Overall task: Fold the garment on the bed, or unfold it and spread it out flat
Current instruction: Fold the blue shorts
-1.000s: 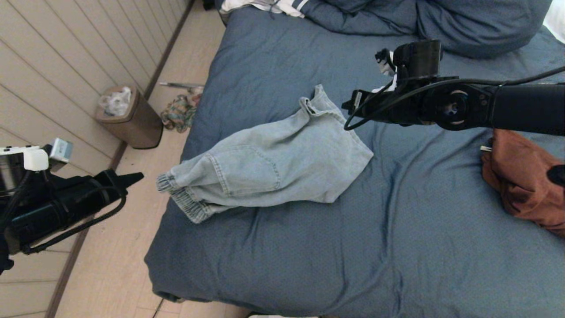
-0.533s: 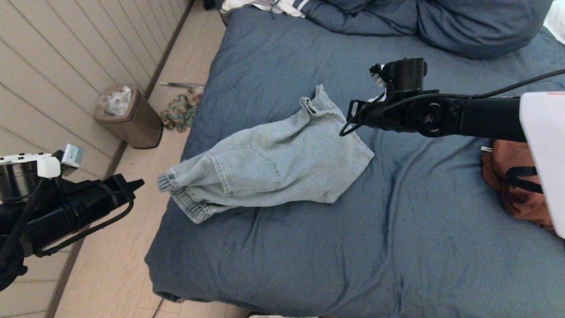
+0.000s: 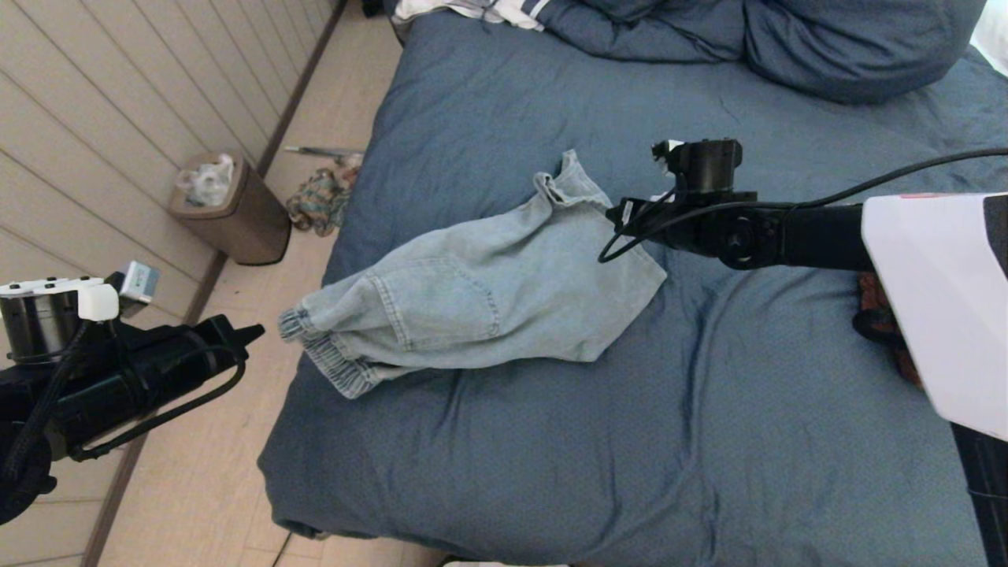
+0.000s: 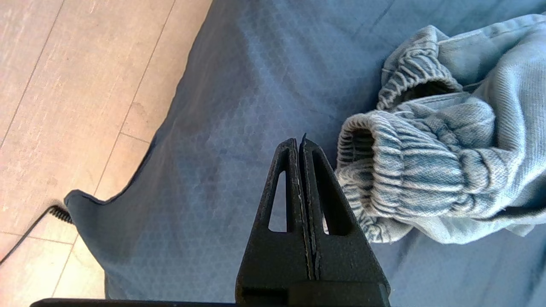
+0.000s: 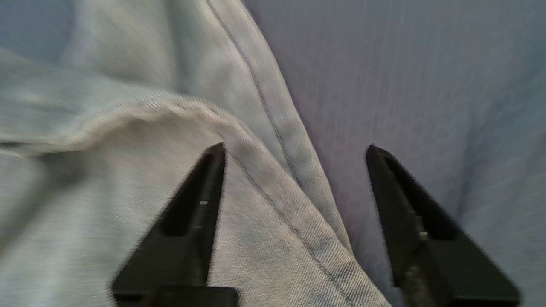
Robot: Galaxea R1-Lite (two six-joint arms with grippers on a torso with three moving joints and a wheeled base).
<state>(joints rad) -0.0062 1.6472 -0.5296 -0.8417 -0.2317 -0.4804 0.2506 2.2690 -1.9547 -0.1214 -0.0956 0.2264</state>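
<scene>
The jeans [image 3: 480, 303] lie folded over in a loose bundle on the near-left part of the bed [image 3: 709, 441], cuffs toward the left edge. From the head view, the right arm has come down from higher over the bed, and its right hand [image 3: 622, 214] now hangs at the jeans' far right edge, by the waistband corner. The left hand [image 3: 240, 335] sits off the bed's left edge, over the floor, edging a little nearer the cuffs than a moment ago. A rust-brown garment [image 3: 870, 303] peeks out behind the right arm, and a bin [image 3: 232, 209] stands by the wall.

Left wrist view: the left hand [image 4: 302, 143] is shut tight on nothing, tips just beside the ribbed cuffs [image 4: 384, 170], not touching.

Right wrist view: the right hand [image 5: 294, 153] has sprung wide, fingers [image 5: 204, 200] straddling the folded denim edge [image 5: 273, 187]. That looks like a pinch being lined up there, though nothing is gripped yet.
</scene>
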